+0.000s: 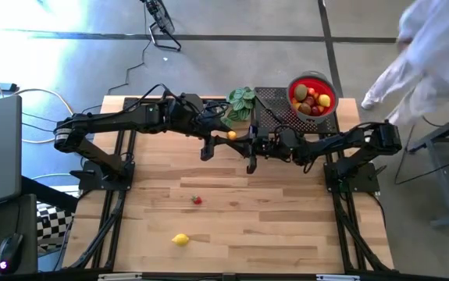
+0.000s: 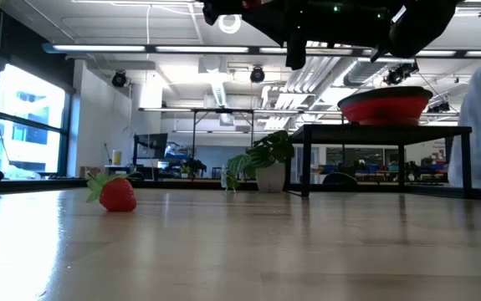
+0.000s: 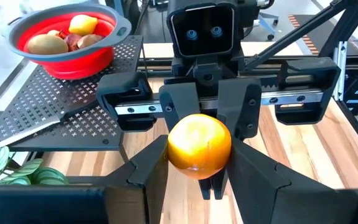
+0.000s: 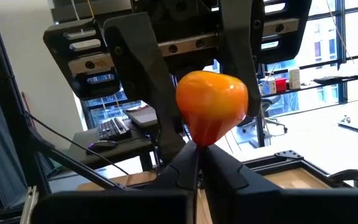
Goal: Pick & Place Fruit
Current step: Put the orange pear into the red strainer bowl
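Orange fruit [image 3: 199, 144] — between left pincer [image 3: 191, 171] fingers

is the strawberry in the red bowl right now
No, the strawberry lies on the bare wooden table, well away from the red bowl that stands on the black rack.

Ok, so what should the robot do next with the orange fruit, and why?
Probably the left gripper should open and let go of the orange fruit. The left gripper holds the fruit up in the air between both arms, while the right gripper's fingers are shut just at its narrow end, so it looks ready to carry it to the red bowl.
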Robot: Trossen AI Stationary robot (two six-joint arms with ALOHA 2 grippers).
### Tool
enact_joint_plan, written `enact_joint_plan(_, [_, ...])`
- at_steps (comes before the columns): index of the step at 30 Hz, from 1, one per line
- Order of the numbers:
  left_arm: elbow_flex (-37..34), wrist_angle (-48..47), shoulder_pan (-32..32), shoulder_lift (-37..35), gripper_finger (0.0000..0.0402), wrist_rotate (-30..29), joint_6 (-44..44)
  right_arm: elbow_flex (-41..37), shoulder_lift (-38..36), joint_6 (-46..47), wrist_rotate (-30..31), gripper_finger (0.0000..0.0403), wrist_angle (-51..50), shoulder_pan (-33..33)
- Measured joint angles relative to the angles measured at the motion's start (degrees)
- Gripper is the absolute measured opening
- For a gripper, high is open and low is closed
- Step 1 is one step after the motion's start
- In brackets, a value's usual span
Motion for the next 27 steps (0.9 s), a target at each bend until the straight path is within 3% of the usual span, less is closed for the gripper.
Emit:
enact_joint_plan(14, [0.0,0.5,0.0,0.0,0.0148,0.0,0.0,0.0,0.0,0.0,-0.8,0.0004,0.0,0.0])
enact_joint_plan(22, [0.0,2.0,0.0,0.0,0.0218,-0.3,0.4,0.0,-0.1,0.1,-1.3,0.0003,0.1,0.0])
enact_joint_plan(27, [0.0,3.3,0.0,0.0,0.0241,-0.3,0.4,0.0,-0.1,0.1,-1.3,0.0003,0.0,0.0])
